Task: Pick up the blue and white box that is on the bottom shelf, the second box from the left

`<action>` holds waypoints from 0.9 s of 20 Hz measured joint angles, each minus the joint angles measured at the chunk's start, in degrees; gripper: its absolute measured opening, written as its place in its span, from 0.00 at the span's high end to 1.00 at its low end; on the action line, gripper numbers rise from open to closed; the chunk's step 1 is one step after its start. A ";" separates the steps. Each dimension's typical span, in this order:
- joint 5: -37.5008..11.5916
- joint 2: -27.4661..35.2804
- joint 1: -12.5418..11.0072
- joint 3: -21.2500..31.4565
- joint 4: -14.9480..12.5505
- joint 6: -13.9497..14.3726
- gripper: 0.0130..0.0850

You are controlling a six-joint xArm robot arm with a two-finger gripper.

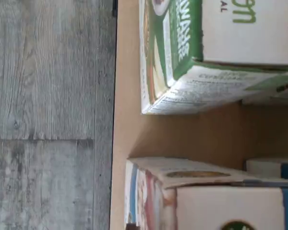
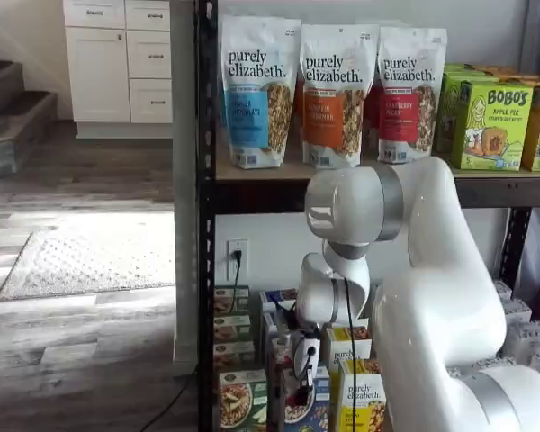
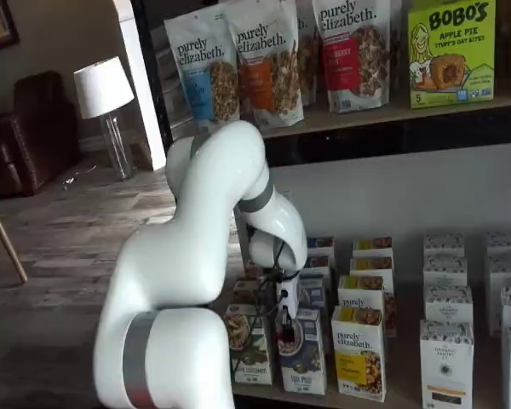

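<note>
The blue and white box [image 2: 308, 403] stands upright at the front of the bottom shelf [image 2: 207, 396], between a green-and-white box [image 2: 241, 400] and a yellow-and-white box [image 2: 364, 400]. It also shows in a shelf view [image 3: 303, 362]. My gripper [image 2: 299, 382] hangs in front of its upper part, and shows again in a shelf view [image 3: 283, 328]. Its dark fingers show no clear gap, and I cannot tell whether they touch the box. In the wrist view the blue and white box [image 1: 201, 196] and the green-and-white box [image 1: 182, 57] stand on the tan board [image 1: 126, 96] with a gap between them.
More rows of the same boxes stand behind the front ones [image 3: 370, 256]. White boxes [image 3: 443, 358] stand further right. Tall granola pouches [image 2: 328, 90] and green Bobo's boxes [image 2: 490, 121] fill the upper board. A black rack post [image 2: 205, 225] stands at the left. Grey wood floor [image 1: 43, 115] lies before the shelf.
</note>
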 joint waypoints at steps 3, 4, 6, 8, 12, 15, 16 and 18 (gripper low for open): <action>0.26 -0.09 -0.07 0.11 0.00 -0.06 0.28; 0.25 -0.12 -0.08 0.18 -0.12 0.04 0.28; 0.02 -0.22 -0.09 0.42 -0.72 0.53 0.28; -0.17 -0.43 -0.13 0.77 -0.55 0.34 0.28; 0.04 -0.87 -0.28 1.28 -0.47 0.12 0.33; 0.08 -1.39 -0.48 1.95 -0.44 -0.13 0.39; 0.10 -1.60 -0.57 2.22 -0.38 -0.27 0.44; 0.08 -1.99 -0.71 2.75 -0.29 -0.51 0.50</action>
